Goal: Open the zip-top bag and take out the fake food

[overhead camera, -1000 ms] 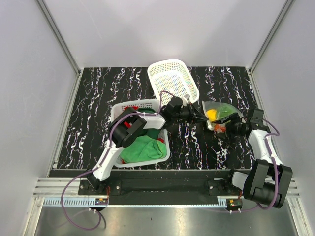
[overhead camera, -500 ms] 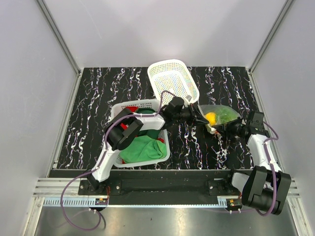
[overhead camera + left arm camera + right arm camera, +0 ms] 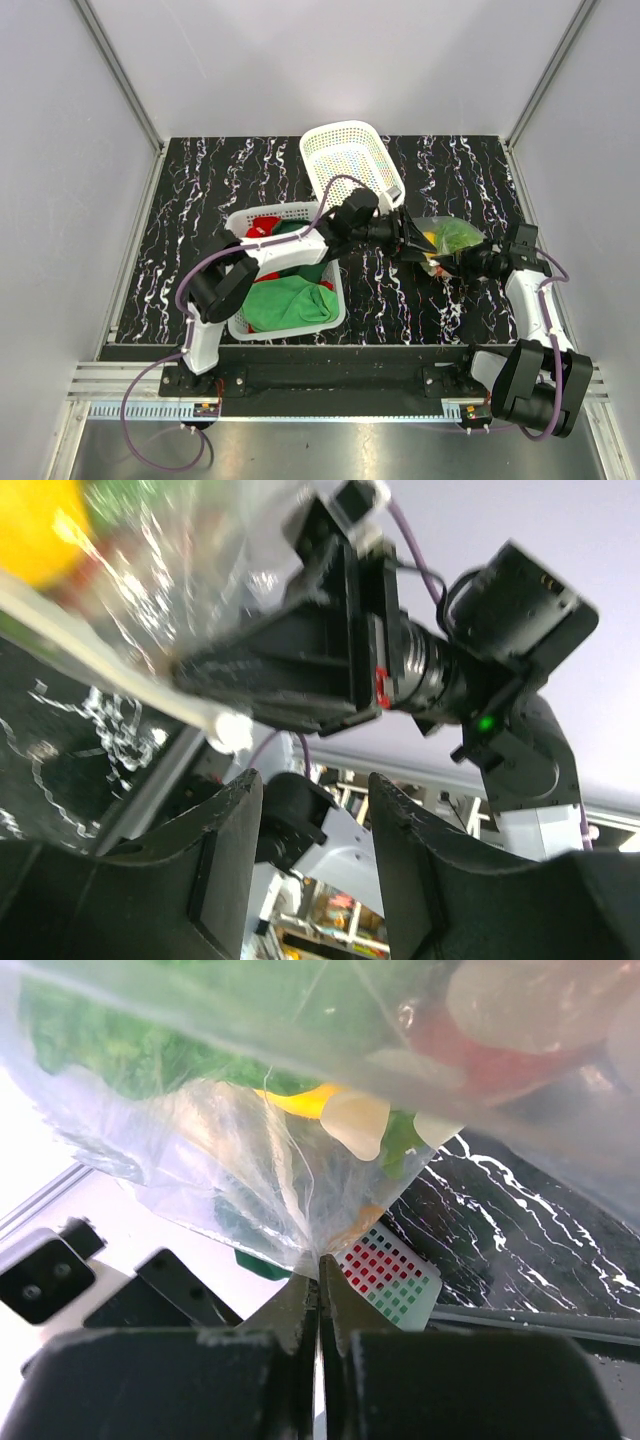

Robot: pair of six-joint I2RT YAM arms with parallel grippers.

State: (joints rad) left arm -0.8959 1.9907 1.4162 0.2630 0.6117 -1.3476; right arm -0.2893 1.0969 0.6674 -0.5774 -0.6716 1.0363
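We now pinch the clear crinkly plastic zip-top bag [image 3: 200, 1150] in the right tool [image 3: 320, 1272]; the left tool [image 3: 312, 805], newly spread, must regrip.

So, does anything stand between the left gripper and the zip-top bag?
Nothing visible does. The open left gripper faces the zip-top bag with only free space between. The right gripper is shut on the bag's film from the opposite side.
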